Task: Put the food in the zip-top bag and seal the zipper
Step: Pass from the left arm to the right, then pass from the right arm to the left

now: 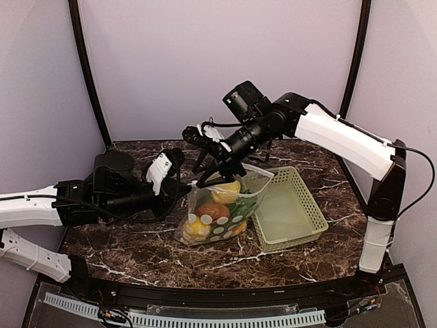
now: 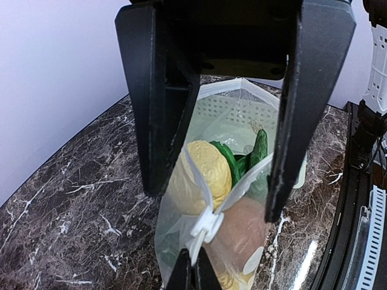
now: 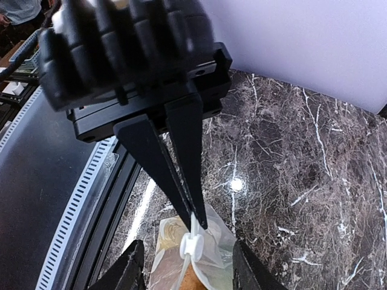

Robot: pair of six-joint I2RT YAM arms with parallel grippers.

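Observation:
The zip-top bag (image 1: pixel 217 213) lies on the marble table with the food inside: a yellow piece (image 1: pixel 226 192), a brown one (image 1: pixel 213 210) and a lemon-like one (image 1: pixel 194 226). In the left wrist view a pale bumpy piece (image 2: pixel 202 175), green leaves (image 2: pixel 242 158) and the brown one (image 2: pixel 242 232) show through the plastic. My left gripper (image 2: pixel 193 258) is shut on the bag's edge strip just behind the white slider (image 2: pixel 208 223) of the zipper. My right gripper (image 3: pixel 186 246) is open, its fingers (image 2: pixel 157 121) straddling the slider (image 3: pixel 192 244). Beyond the slider the bag's mouth gapes.
A light green mesh basket (image 1: pixel 300 205) stands right beside the bag, touching its right side. The table's black front rail (image 1: pixel 205 294) runs along the near edge. Both arms meet above the bag's left end.

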